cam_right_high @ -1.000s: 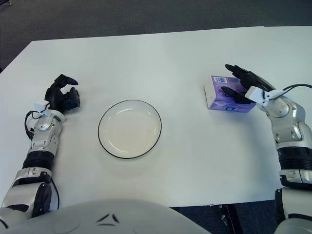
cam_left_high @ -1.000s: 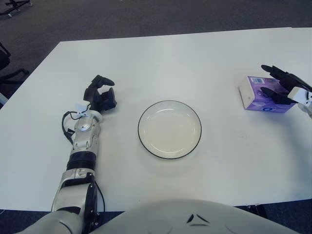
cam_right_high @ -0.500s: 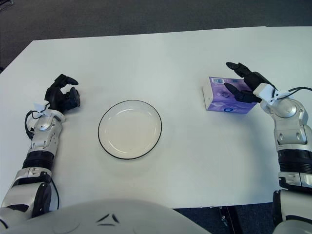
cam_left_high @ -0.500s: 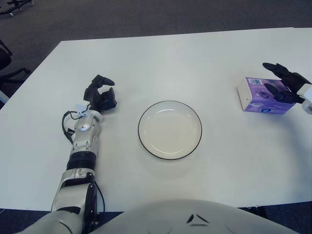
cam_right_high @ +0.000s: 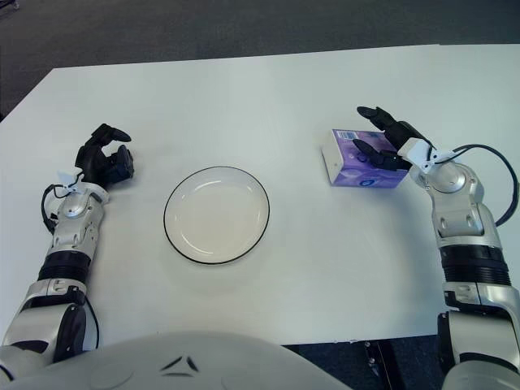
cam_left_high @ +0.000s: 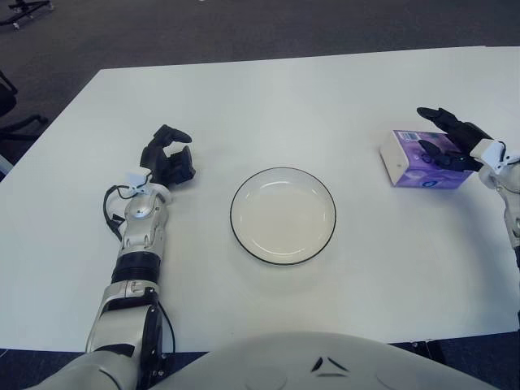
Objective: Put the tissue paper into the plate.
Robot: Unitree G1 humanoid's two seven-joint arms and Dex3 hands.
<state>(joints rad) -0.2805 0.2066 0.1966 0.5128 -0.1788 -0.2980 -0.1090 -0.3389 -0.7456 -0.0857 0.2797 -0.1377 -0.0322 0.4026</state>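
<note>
- I see the tissue paper pack [cam_right_high: 355, 158], a purple box with a white end face, lying on the white table [cam_right_high: 268, 89] on my right side, well apart from the plate.
- My right hand [cam_right_high: 388, 140] is against the pack's right end: the dark fingers [cam_right_high: 374, 118] are spread over its top and far edge, and a lower finger lies across its upper face.
- The hand touches the box, but I cannot tell whether the fingers actually clamp it or only press on it; the pack's base appears to sit flat on the table.
- The right forearm [cam_right_high: 457, 215] runs from the wrist back towards my body along the table's right side, with a black cable looping beside the wrist.
- The plate [cam_left_high: 283, 215], white with a thin dark rim, sits near the middle of the table in front of me, with nothing in it.
- My left hand [cam_left_high: 166, 158] rests on the table well to the left of the plate, its dark fingers curled loosely inward and holding nothing.
- The left forearm [cam_left_high: 140, 236] lies on the tabletop behind that hand, pointing back to my body.
- Dark carpet [cam_left_high: 244, 28] shows beyond the table's far edge.
</note>
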